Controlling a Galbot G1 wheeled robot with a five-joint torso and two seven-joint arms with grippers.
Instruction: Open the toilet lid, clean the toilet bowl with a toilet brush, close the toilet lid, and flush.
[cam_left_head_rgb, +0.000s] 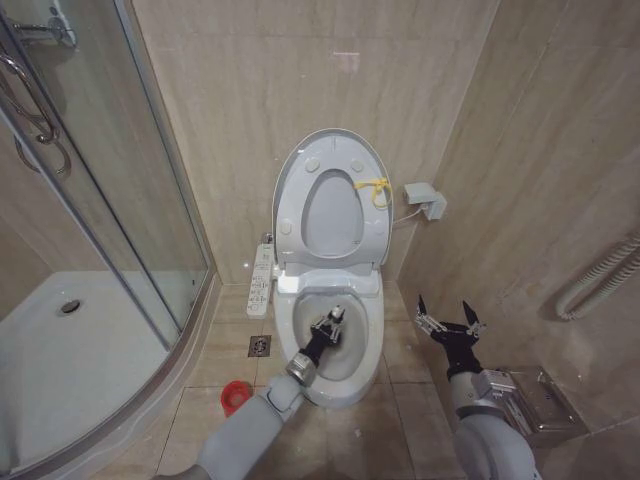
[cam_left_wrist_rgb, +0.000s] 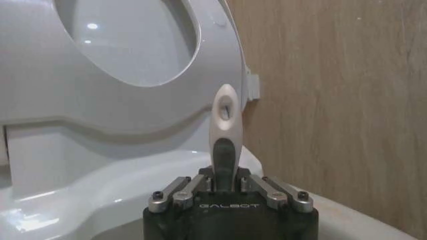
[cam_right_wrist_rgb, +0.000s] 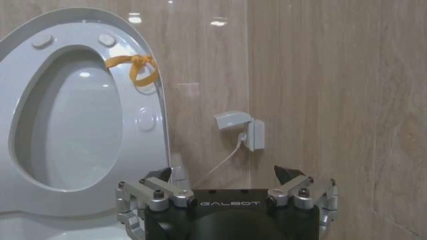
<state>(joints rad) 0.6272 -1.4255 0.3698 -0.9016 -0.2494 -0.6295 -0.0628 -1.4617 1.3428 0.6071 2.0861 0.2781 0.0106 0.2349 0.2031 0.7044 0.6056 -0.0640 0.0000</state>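
Observation:
The toilet lid stands raised against the wall, with the ring seat folded up in front of it and a yellow tie at the edge. My left gripper hangs over the open toilet bowl, shut on the toilet brush. The brush's pale handle sticks up between the fingers; its bristle head is hidden below the gripper. My right gripper is open with nothing in it, beside the bowl on its right. The right wrist view shows it facing the wall, with the lid off to the left.
A white button panel sits on the bowl's left side. A red cup holder stands on the floor at the front left. The glass shower enclosure fills the left. A wall box with a cable and a metal fixture are on the right.

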